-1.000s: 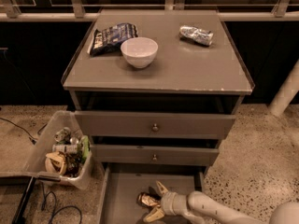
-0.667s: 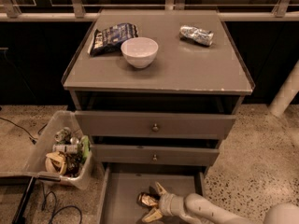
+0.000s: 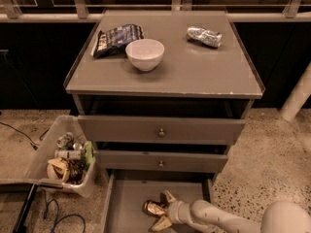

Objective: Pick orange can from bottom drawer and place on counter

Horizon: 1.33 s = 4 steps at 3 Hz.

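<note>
Gripper [image 3: 162, 210]: low in the drawer [image 3: 127, 205], reaching in from the right; fingers [image 3: 168, 197] spread wide, holding nothing.
Can [image 3: 153, 208]: on its side on the drawer floor, between the two fingers.
Contact: the pads appear near the can but not pressed on it; the dim view leaves this unsure.
Step in hand: closing on the can.
Doing it well: centre the can between the fingers and close squarely across its body, not its ends. The dented, shiny wall may slip, so the grip should be firm before any lift.
Lift: up and outward, clear of the drawer fronts [image 3: 160, 160] above.
Counter [image 3: 204, 74]: bare area at front right, apart from the bowl [image 3: 145, 54], bag [image 3: 116, 39] and silver can [image 3: 204, 36].
</note>
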Motion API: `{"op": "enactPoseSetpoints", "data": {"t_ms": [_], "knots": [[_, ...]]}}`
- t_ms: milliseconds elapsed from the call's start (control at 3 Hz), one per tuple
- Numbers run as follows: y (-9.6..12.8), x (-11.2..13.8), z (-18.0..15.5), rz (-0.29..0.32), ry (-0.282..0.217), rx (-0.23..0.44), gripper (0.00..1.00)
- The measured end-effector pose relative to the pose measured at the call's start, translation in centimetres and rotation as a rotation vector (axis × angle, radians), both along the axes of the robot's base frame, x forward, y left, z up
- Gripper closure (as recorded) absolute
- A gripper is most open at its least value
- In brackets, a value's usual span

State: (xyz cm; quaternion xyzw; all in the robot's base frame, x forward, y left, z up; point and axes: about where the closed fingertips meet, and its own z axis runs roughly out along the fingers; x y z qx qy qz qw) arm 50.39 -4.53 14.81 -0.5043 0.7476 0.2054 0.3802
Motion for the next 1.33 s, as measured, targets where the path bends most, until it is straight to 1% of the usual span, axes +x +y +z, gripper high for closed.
{"op": "enactPoseSetpoints", "data": {"t_ms": [333,667,1333], "knots": [[-1.71,0.71,-1.24,-0.017,0.005,-0.041,0.00],[-1.77,0.71,-1.28,-0.018,0.006,-0.042,0.19],[-1.77,0.71,-1.29,-0.018,0.006,-0.042,0.64]]}}
